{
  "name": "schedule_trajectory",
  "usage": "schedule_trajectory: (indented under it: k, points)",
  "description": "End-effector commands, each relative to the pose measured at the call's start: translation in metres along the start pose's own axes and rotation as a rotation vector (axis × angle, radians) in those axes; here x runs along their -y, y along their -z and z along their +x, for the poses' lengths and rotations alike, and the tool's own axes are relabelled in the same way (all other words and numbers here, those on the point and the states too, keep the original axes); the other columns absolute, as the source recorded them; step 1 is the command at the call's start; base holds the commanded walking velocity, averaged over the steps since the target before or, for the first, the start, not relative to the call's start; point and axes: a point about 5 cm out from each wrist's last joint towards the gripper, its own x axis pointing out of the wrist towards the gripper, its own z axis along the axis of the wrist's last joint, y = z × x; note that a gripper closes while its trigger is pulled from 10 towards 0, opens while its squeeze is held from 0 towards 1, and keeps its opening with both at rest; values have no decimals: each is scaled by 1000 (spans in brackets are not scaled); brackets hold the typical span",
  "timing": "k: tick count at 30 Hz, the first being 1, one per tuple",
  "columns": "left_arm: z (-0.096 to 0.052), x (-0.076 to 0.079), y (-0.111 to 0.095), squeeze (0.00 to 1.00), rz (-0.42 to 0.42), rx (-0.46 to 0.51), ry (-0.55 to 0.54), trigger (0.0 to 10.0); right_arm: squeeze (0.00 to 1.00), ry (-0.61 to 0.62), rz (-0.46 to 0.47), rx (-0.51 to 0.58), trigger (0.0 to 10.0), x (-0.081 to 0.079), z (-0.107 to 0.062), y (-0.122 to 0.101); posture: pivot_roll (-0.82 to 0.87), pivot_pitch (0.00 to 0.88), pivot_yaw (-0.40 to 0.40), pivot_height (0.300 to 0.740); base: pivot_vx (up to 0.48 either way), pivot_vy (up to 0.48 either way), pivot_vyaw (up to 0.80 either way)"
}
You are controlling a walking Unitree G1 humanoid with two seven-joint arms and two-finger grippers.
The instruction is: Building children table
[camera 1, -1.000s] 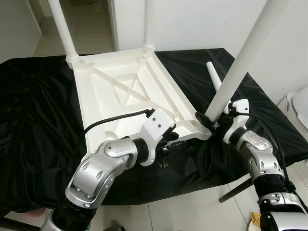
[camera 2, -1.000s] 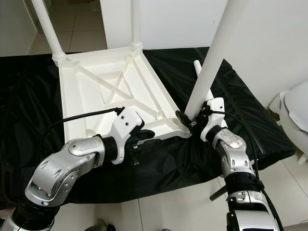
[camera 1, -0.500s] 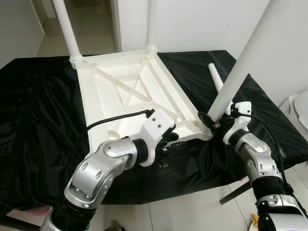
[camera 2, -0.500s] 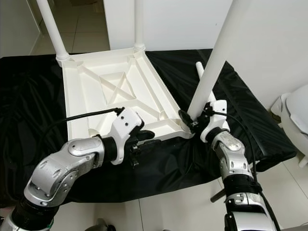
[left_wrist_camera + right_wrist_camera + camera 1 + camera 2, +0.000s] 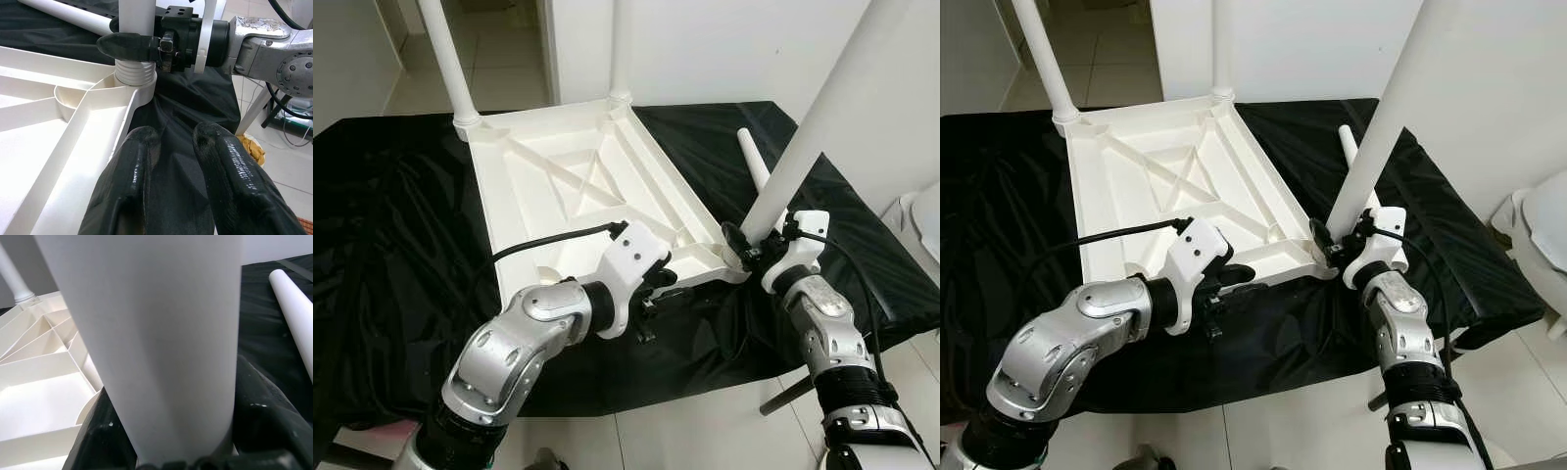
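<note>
The white table top (image 5: 568, 186) lies upside down on a black cloth (image 5: 391, 255). Two white legs (image 5: 445, 59) stand in its far corners. My right gripper (image 5: 744, 250) is shut on a third white leg (image 5: 813, 117), low down, where its ribbed end sits in the near right corner socket (image 5: 134, 78); the leg leans away to the right. My left gripper (image 5: 176, 142) hovers over the cloth just outside the top's near edge, close to that socket, slightly open with nothing between its fingers. A spare leg (image 5: 751, 162) lies on the cloth behind.
A white wall rises right behind the table. A white fixture (image 5: 925, 215) stands at the right edge. A dark metal rod (image 5: 793, 392) slants over the tiled floor below my right arm. The cloth's front edge hangs close to me.
The view has shifted a little. My right elbow has swung slightly inward while the leg's end stays at the socket. The left gripper has kept its place.
</note>
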Motion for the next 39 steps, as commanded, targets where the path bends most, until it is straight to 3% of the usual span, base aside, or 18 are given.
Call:
schedule_trajectory:
  k: [1,13,20,29,39]
  points:
    - [-1,0,-1,0,3,-3,-17,10000,0,70,41,-135,10000,5,-13,30,-26,79,-1,740,0,0,0]
    - [0,1,0,0,3,-5,-14,10000,0,211,66,-93,10000,-8,-11,26,-27,69,-9,740,0,0,0]
    - [0,1,-1,0,4,-3,-16,10000,0,428,87,-25,10000,-33,-5,8,-29,70,-8,740,0,0,0]
    - [1,1,-2,0,4,2,-15,10000,0,654,105,-37,10000,-46,-4,3,-29,69,-8,740,0,0,0]
    - [2,1,-2,0,3,3,-18,10000,0,669,125,-60,10000,-56,0,3,-26,70,-11,740,0,0,0]
